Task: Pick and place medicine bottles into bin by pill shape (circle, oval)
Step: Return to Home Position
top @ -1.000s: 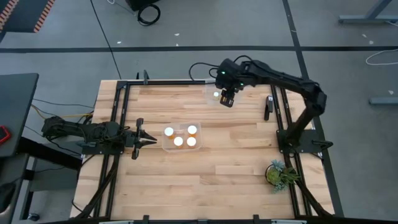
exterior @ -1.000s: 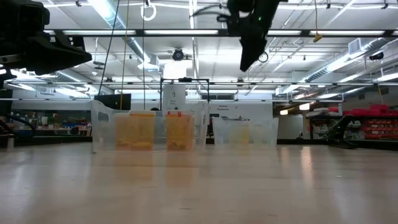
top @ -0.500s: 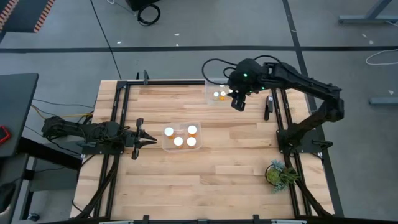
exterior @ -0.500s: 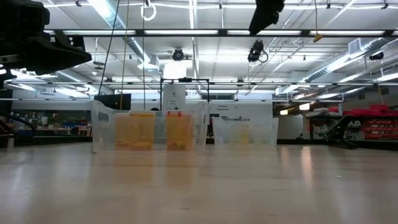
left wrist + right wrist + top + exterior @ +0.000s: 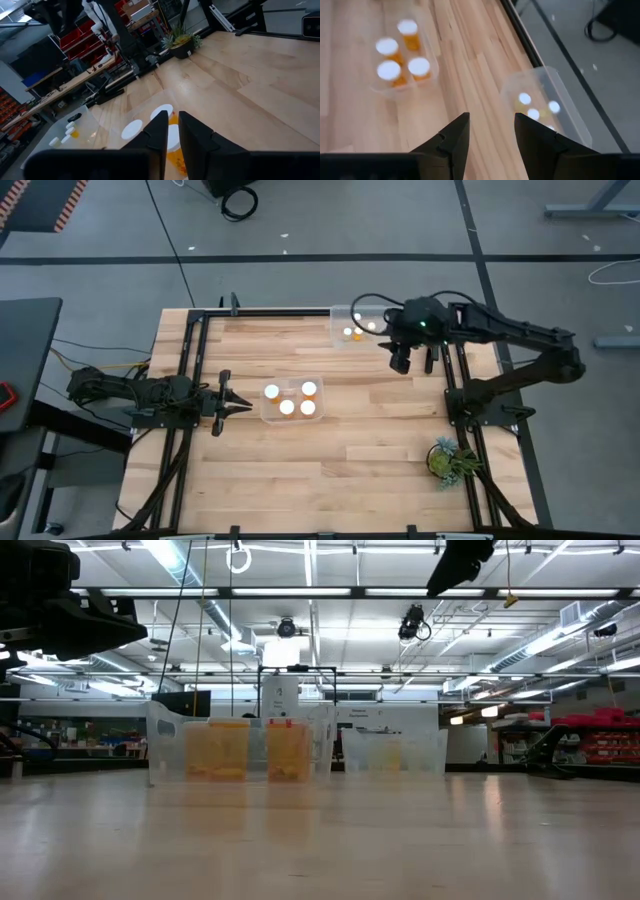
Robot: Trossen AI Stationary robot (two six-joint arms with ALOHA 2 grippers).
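— Where is the right gripper (image 5: 400,363)?
— Over the table's far right side, just right of the far bin (image 5: 336,312), fingers spread, holding nothing.
— And the bottles?
— Small medicine bottles (image 5: 348,332) are in that bin, and four larger medicine bottles (image 5: 287,407) are in the middle bin (image 5: 270,415). The left gripper (image 5: 243,408) lies just left of it, fingers nearly together.

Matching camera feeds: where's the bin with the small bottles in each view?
High view: small-bottle bin upper right of centre, beside the right gripper.
Low view: the paler bin, right of centre.
Left wrist view: same bin, off beside the larger bottles.
Right wrist view: same bin, ahead of the fingers.
Landmark: the larger bottles' bin, in all four.
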